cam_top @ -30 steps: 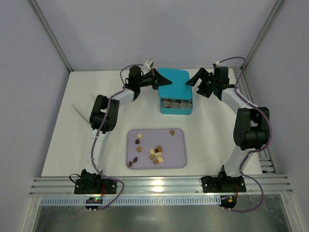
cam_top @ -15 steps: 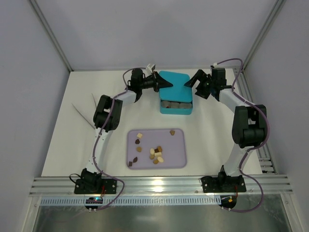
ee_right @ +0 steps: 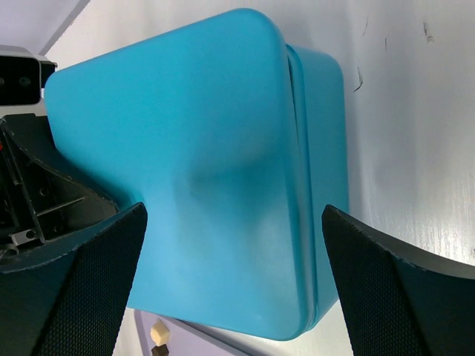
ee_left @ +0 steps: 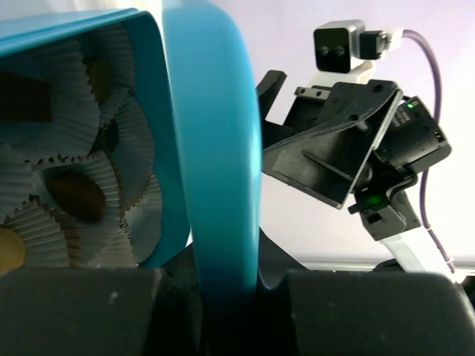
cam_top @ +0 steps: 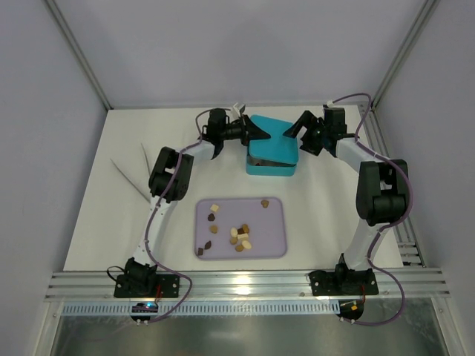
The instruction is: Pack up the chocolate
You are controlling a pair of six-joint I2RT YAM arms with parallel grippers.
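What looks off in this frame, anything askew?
The lid sits crooked over the box, its left edge lifted and pinched by the left gripper, not seated. About a dozen chocolates lie loose on the tray.

From above, the lid (cam_top: 274, 136) hides nearly all the inside of the box (cam_top: 271, 169), and the chocolate pieces (cam_top: 239, 236) on the tray (cam_top: 276, 241) are too small to tell their shapes. In the left wrist view the box runs off the left edge, and the left gripper (ee_left: 230, 304) is only a dark blur along the bottom. In the right wrist view both fingers of the right gripper (ee_right: 234, 211) are cut off at the bottom corners
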